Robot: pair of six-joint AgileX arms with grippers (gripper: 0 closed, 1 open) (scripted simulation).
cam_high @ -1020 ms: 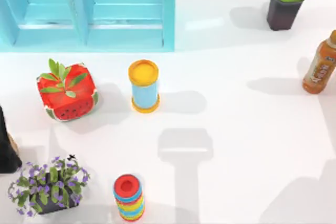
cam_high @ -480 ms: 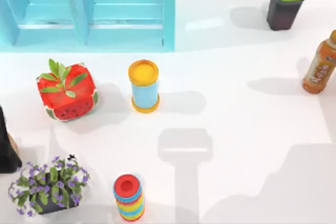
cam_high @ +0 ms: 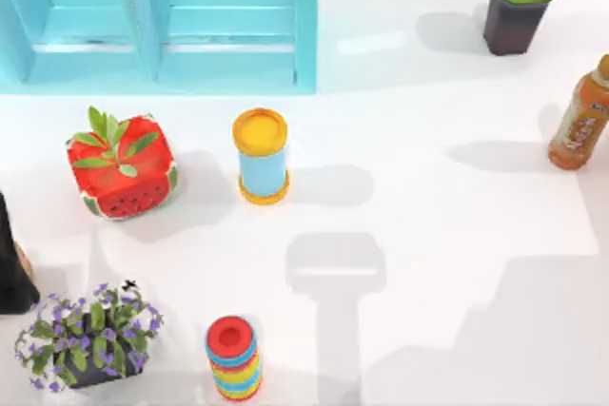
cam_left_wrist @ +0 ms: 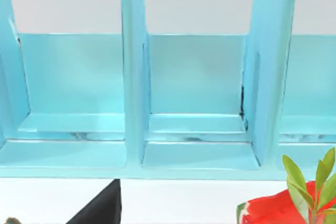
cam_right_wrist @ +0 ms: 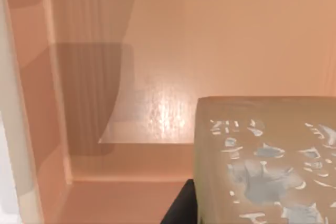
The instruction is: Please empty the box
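Right wrist view: inside box (cam_right_wrist: 105,51), speckled pale block (cam_right_wrist: 268,161) close below camera. Gripper fingers' state: holding the block.

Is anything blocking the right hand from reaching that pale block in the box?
Nothing visible does. In the right wrist view the pale block is already held in the right gripper, above the floor of the tan box. The left arm faces the blue shelf.

Potted plants we count: 2, purple-flowered pot (cam_high: 88,335) and green succulent pot (cam_high: 519,2)
Cans: 2, yellow-lidded can (cam_high: 261,155), striped can (cam_high: 233,357)
Bottles: 1, orange bottle (cam_high: 580,121)
Watermelon cubes: 1, watermelon cube (cam_high: 121,165)
Shelves: 1, blue shelf (cam_high: 162,21)
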